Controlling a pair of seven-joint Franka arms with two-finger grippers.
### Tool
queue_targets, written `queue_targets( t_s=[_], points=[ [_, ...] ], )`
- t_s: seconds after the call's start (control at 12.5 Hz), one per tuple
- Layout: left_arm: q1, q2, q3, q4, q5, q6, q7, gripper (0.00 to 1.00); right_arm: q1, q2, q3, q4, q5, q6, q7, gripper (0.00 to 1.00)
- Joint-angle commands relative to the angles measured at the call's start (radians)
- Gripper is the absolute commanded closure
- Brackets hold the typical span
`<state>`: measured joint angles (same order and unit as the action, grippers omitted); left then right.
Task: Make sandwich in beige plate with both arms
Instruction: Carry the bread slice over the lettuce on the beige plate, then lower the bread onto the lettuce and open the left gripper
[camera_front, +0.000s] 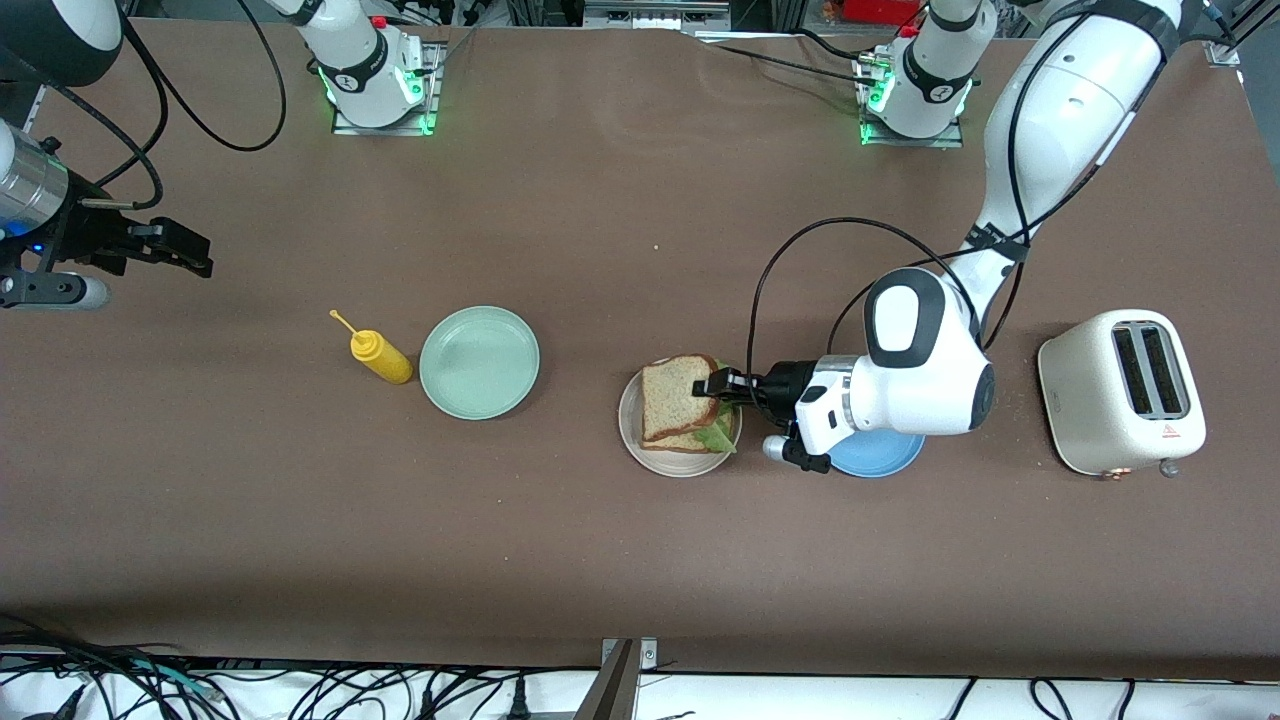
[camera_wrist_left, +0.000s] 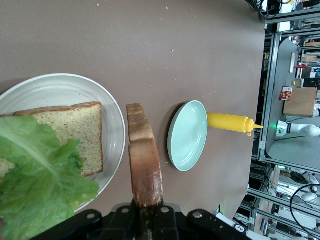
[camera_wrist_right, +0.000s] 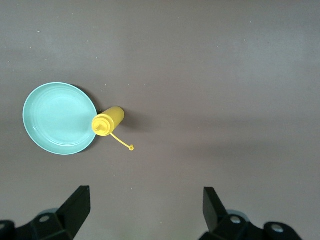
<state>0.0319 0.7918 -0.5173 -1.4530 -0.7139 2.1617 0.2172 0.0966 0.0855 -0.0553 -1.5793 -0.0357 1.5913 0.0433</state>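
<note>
The beige plate (camera_front: 660, 467) (camera_wrist_left: 60, 90) carries one slice of bread (camera_wrist_left: 75, 131) with a ruffled lettuce leaf (camera_front: 716, 436) (camera_wrist_left: 40, 185) lying over part of it. My left gripper (camera_front: 722, 385) (camera_wrist_left: 146, 212) is shut on the crust edge of a second bread slice (camera_front: 678, 393) (camera_wrist_left: 144, 165). It holds that slice tilted over the plate, above the lettuce and the lower slice. My right gripper (camera_front: 192, 256) (camera_wrist_right: 145, 200) waits open with nothing in it, over bare table at the right arm's end.
A pale mint-green plate (camera_front: 479, 362) (camera_wrist_right: 59, 118) lies beside a yellow mustard bottle (camera_front: 381, 358) (camera_wrist_right: 108, 121) toward the right arm's end. A blue plate (camera_front: 880, 456) shows partly under the left wrist. A cream toaster (camera_front: 1121, 391) stands toward the left arm's end.
</note>
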Motion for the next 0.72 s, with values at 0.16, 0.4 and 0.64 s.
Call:
queue_targets(
  t_s=[0.16, 0.4, 0.64],
  points=[
    [0.005, 0.101, 0.006, 0.025, -0.045, 0.065, 0.246, 1.0, 0.003, 0.007, 0.0, 0.016, -0.004, -0.002, 0.0, 0.0],
    [0.0, 0.124, 0.006, 0.022, -0.059, 0.095, 0.26, 0.89, 0.0, 0.007, 0.0, 0.016, -0.004, -0.002, 0.0, 0.0],
    [0.01, 0.122, 0.006, 0.007, -0.067, 0.093, 0.261, 0.0, 0.0, 0.008, 0.0, 0.016, -0.003, -0.002, 0.0, 0.0]
  ],
)
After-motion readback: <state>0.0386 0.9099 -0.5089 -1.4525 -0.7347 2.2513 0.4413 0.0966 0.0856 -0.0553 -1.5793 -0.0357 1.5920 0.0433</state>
